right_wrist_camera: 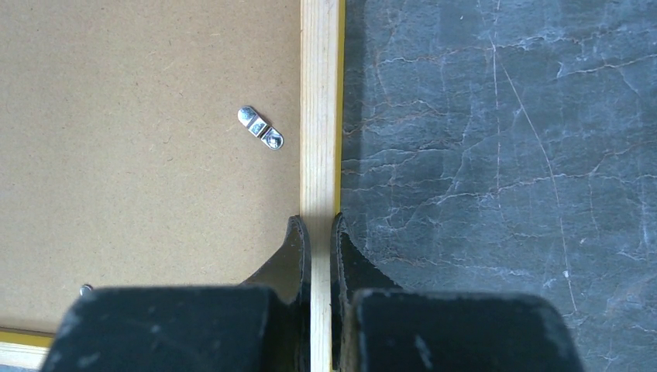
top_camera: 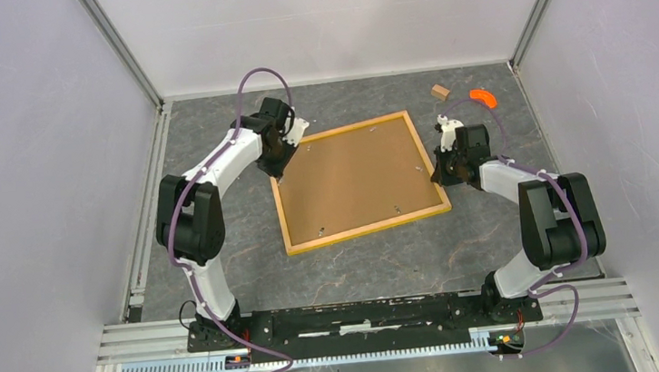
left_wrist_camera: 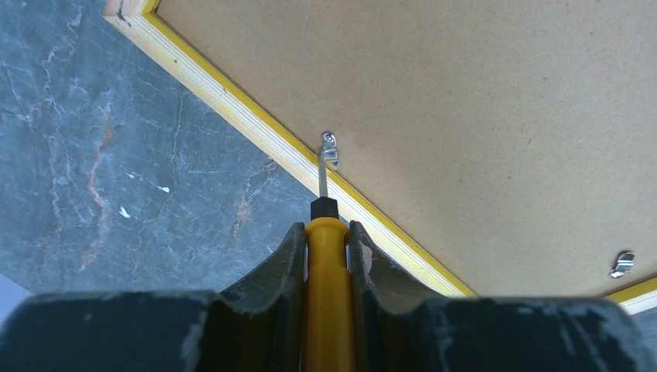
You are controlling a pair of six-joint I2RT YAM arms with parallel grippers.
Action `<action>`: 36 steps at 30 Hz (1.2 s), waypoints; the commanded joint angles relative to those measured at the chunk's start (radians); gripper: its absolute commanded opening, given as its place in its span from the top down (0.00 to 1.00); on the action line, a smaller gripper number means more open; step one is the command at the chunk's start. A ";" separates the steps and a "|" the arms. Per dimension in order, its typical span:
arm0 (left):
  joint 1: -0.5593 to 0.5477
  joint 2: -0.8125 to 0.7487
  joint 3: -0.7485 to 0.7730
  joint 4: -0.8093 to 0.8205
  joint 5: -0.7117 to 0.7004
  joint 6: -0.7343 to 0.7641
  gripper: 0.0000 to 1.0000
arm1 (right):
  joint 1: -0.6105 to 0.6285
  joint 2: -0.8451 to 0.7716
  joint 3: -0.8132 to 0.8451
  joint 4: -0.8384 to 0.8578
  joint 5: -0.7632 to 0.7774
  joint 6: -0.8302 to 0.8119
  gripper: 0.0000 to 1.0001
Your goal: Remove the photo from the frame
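Top external view showed the frame (top_camera: pixel 367 230) lying face down around the middle of the worktop (top_camera: pixel 224 269), turned a little askew, with its brown backing board (top_camera: pixel 353 179) uppermost and light wood rails all round. Small metal clips dotted the board near the rails.

At the frame's left edge, near its far corner, the left gripper (top_camera: pixel 279 159) reached down. Its wrist view showed the fingers (left_wrist_camera: pixel 288 256) clamped on the yellow handle of a screwdriver (left_wrist_camera: pixel 325 263). The thin metal shaft ran forward across the rail, its tip at a metal clip (left_wrist_camera: pixel 330 149) on the board just inside the yellow-edged wood. A second clip (left_wrist_camera: pixel 622 263) sat by the adjoining rail.

At the frame's right edge, the right gripper (top_camera: pixel 445 173) was closed on the frame itself. In its wrist view one finger (right_wrist_camera: pixel 293 256) lay on the board side of the wooden rail and the other on the worktop side, pinching the rail between them. A third clip (right_wrist_camera: pixel 261 128) lay angled on the board just beside that rail.

Well apart, near the worktop's far right corner, sat a small wooden block (top_camera: pixel 440 91) and an orange piece (top_camera: pixel 482 96).
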 commanded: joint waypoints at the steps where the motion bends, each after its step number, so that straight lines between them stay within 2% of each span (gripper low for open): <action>1: -0.018 0.008 -0.013 -0.121 0.188 -0.158 0.98 | 0.004 0.051 -0.024 -0.156 0.058 0.024 1.00; 8: -0.021 0.019 -0.019 -0.128 0.242 -0.208 0.98 | 0.004 0.042 -0.031 -0.154 0.057 0.033 1.00; 14: -0.020 0.007 -0.014 -0.106 0.209 -0.209 0.98 | 0.004 0.029 -0.042 -0.150 0.054 0.031 1.00; 23: 0.005 -0.089 -0.031 -0.122 0.133 -0.133 0.98 | 0.004 0.008 -0.058 -0.141 0.053 0.024 1.00; 36: 0.030 -0.024 0.006 -0.052 0.087 -0.133 0.98 | 0.004 0.008 -0.061 -0.141 0.044 0.015 1.00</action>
